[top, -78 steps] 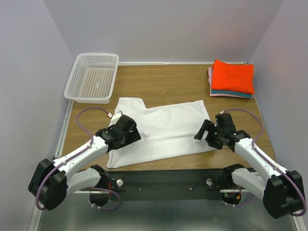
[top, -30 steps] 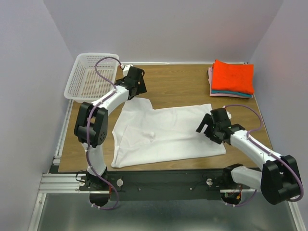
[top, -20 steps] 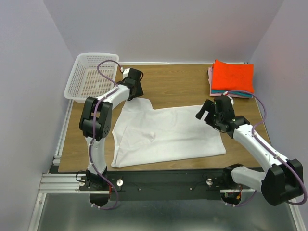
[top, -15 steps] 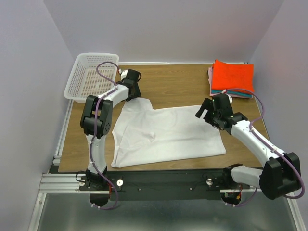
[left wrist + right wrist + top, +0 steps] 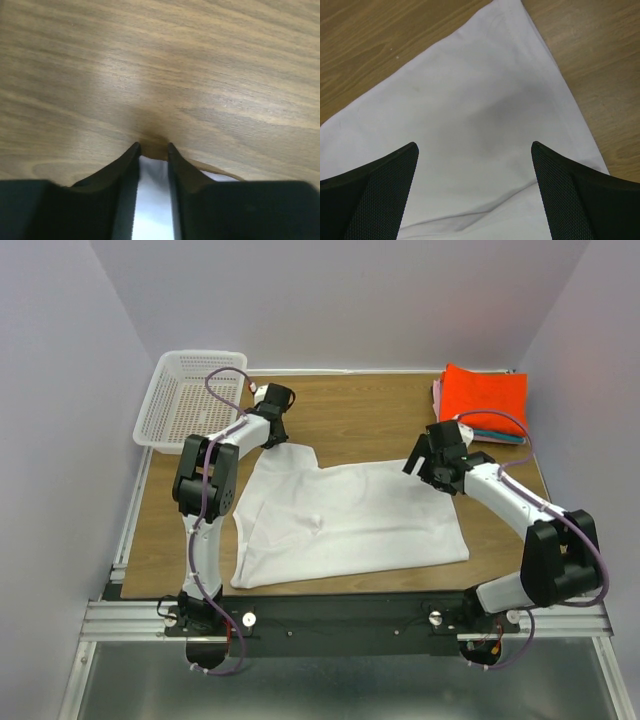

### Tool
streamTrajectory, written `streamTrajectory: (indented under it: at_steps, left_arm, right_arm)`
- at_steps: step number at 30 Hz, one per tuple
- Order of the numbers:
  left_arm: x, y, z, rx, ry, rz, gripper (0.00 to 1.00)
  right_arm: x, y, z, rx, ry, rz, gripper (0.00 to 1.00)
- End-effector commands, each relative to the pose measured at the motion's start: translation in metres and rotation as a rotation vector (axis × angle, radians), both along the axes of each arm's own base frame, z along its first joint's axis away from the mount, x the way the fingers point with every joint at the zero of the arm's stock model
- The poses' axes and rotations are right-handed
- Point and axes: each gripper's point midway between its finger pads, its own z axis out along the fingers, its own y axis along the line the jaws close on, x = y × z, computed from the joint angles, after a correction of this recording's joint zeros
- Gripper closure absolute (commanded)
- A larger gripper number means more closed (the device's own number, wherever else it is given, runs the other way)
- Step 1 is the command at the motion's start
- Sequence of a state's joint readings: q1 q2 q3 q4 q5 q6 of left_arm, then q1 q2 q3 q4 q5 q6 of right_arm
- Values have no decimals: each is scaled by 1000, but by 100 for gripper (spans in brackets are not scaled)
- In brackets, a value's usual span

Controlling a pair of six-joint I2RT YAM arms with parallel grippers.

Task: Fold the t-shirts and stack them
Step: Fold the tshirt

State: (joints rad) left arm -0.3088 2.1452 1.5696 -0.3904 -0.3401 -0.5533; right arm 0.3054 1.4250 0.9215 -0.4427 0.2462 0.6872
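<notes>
White cloth fills the slim gap between the left fingers point(image 5: 122, 195), which stand narrow with their tips down at the wood. It is an edge of the white t-shirt point(image 5: 350, 520). Whether the fingers actually pinch it cannot be told. In the top view these fingers sit at the shirt's upper left corner.

The right fingers point(image 5: 375, 200) are spread wide and hold nothing. Between them the wrist view shows flat white cloth, with the shirt's corner at the top of the frame and its hem running down to the lower right. From above they are at the shirt's upper right corner.

The shirt lies spread across the middle of the table point(image 5: 370, 420). A stack of folded shirts point(image 5: 483, 400) sits at the table's upper right, orange-red on top with teal and pink edges beneath. A white mesh basket point(image 5: 185, 445) sits at the upper left.
</notes>
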Motion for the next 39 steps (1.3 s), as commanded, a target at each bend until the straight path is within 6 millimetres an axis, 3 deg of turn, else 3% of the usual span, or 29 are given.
streamTrajectory:
  at_steps: [1, 3, 4, 7, 11, 12, 14, 18, 26, 33, 35, 36, 39]
  left_arm:
    - [-1, -4, -9, -20, 9, -41, 86]
    - [1, -7, -5, -30, -2, -64, 99]
    - [2, -9, -3, -36, -7, -73, 100]
    - [4, -16, 7, -65, -39, -109, 100]
    - [-1, -16, 17, -67, -78, -136, 100]
    - [2, -17, 29, -75, -120, -141, 100]
    - [-4, -17, 29, -76, -129, -169, 100]
    - [-4, -25, 49, -102, -202, -225, 100]
    - [-13, -26, 52, -112, -222, -260, 100]
    - [-20, -23, 58, -114, -238, -259, 100]
    - [-23, -24, 58, -117, -236, -264, 100]
    - [-23, -24, 62, -120, -247, -263, 100]
    - [-27, -24, 64, -128, -248, -261, 100]
  right_arm:
    - [24, -17, 9, -78, -31, -68, 0]
    - [35, -22, 9, -86, -34, -95, 0]
    - [47, -22, 19, -73, -57, -104, 0]
    - [71, -31, 5, -149, -28, -124, 0]
    - [89, -42, -11, -198, 7, -145, 0]
    - [91, -45, -15, -202, 16, -153, 1]
    - [99, -53, -19, -219, 21, -173, 2]
    - [107, -67, -39, -272, 61, -203, 6]
    - [112, -75, -58, -314, 101, -204, 12]
    - [109, -71, -68, -293, 123, -195, 42]
    - [107, -73, -69, -299, 126, -201, 44]
    - [103, -73, -69, -297, 130, -202, 51]
    - [98, -72, -70, -289, 135, -200, 53]
